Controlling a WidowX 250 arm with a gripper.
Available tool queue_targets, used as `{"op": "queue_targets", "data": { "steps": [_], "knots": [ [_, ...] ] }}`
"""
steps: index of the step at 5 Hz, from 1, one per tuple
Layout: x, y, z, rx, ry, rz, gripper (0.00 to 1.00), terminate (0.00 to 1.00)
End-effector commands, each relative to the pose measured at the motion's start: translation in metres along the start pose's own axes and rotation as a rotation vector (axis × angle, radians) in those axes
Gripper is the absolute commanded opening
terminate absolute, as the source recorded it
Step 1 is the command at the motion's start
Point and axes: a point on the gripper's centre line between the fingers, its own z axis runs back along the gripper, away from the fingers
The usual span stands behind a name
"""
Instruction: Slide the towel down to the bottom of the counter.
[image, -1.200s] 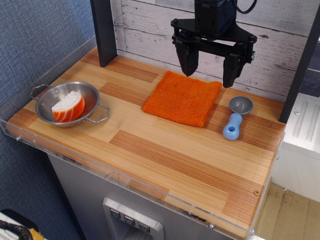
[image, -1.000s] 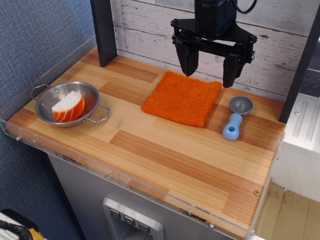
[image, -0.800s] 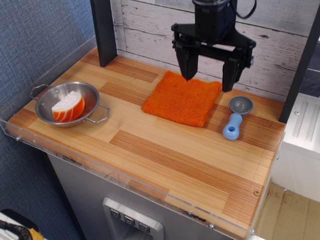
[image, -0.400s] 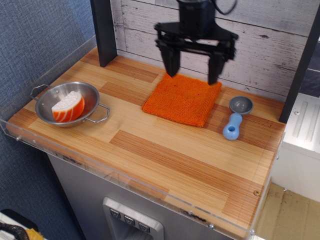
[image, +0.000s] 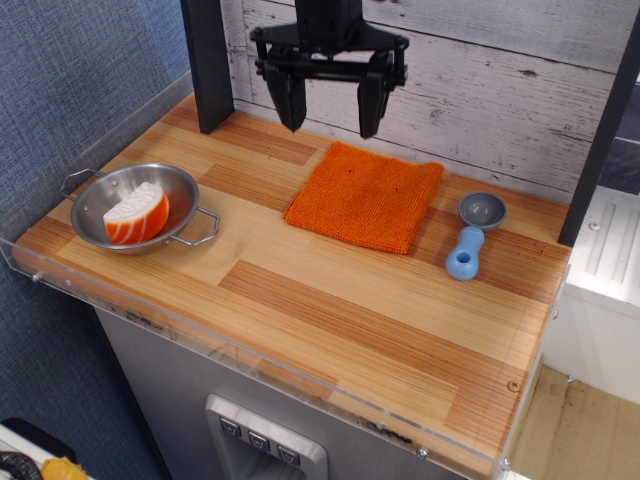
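A whitewashed plank wall (image: 480, 90) is backing the striped wood table (image: 330, 320). The towel (image: 365, 195) is lying flat toward the table's back edge, right of centre, between the bowl (image: 140, 208) and the blue scoop (image: 470, 240). The gripper (image: 328, 115) is hanging above the towel's back-left corner, its jaws spread wide and gripping nothing. The towel is sitting just forward and right of the jaws, apparently untouched, though the height is hard to judge. The open front edge is waiting well below it.
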Motion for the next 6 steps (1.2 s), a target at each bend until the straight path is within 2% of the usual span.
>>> {"op": "queue_targets", "data": {
  "steps": [1,3,5,6],
  "knots": [
    [0.026,-0.006,-0.022,0.001,-0.087,-0.149,1.00,0.00],
    [0.034,-0.020,-0.046,0.013,-0.112,-0.201,1.00,0.00],
    [0.026,-0.021,-0.065,0.026,-0.070,-0.181,1.00,0.00],
    [0.019,-0.015,-0.080,0.041,-0.015,-0.139,1.00,0.00]
  ]
}}
